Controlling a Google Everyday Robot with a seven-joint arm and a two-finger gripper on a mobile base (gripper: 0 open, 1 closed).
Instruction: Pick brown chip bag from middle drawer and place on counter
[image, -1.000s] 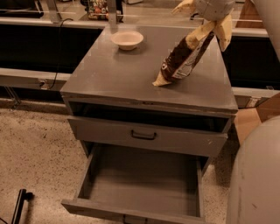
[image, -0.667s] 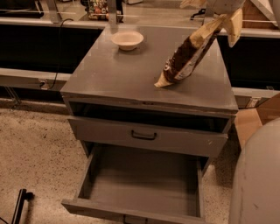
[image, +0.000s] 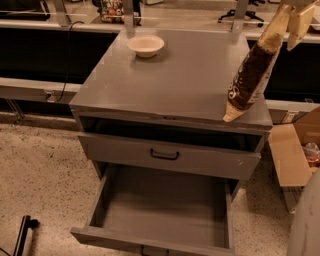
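My gripper (image: 289, 14) is at the top right, mostly cut off by the frame edge, open around the cream-yellow top end of the brown chip bag (image: 250, 70). The bag hangs tilted, and its lower cream tip touches the counter (image: 185, 80) close to the front right corner. The middle drawer (image: 160, 207) is pulled open at the bottom of the cabinet, and its flat grey floor is bare.
A small cream bowl (image: 145, 45) stands at the counter's back left. A shallower drawer front with a dark handle (image: 165, 155) is just ajar above the open drawer. An open cardboard box (image: 292, 150) stands on the floor at the right. A pale ledge (image: 35, 90) runs behind.
The gripper has carried the bag to the right and toward the counter's front right corner. The bag's lower tip now rests near the edge. Bowl and drawers are unchanged.
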